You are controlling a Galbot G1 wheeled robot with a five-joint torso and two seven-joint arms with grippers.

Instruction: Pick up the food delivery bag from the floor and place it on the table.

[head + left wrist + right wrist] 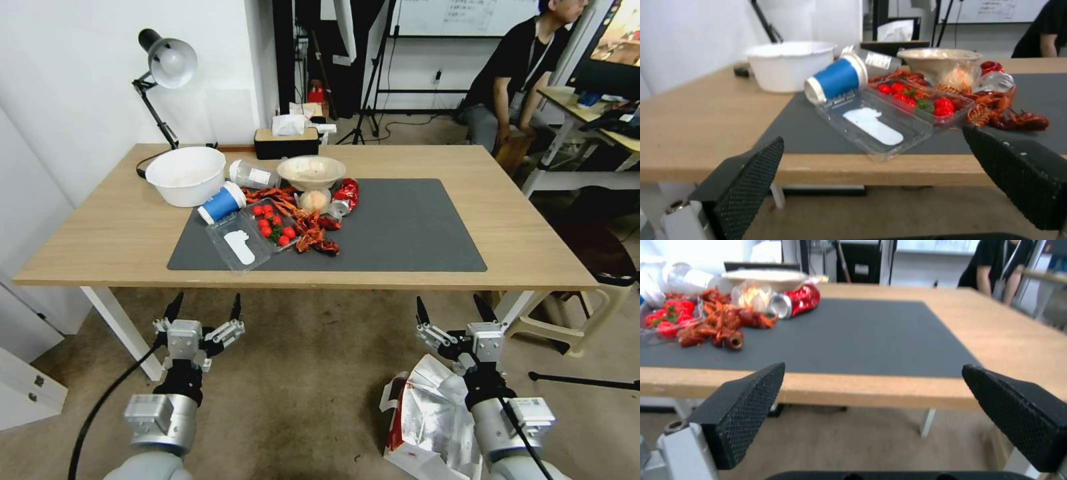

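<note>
white bowl [186,175] | blue cup [222,203] tipped | strawberries [272,223] in tray | crushed red can [345,196]

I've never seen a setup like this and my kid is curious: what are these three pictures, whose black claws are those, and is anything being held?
It is a wheeled two-armed robot. The head view looks down from its head camera; the other two come from cameras on its wrists, so each shows that arm's black fingers up close. The left gripper and right gripper hang open before the table, holding nothing. The food delivery bag lies on the floor under the right arm. On or beside the table's dark grey mat sit a white bowl, a tipped blue cup, a clear tray of strawberries, crayfish and a red can.
</note>
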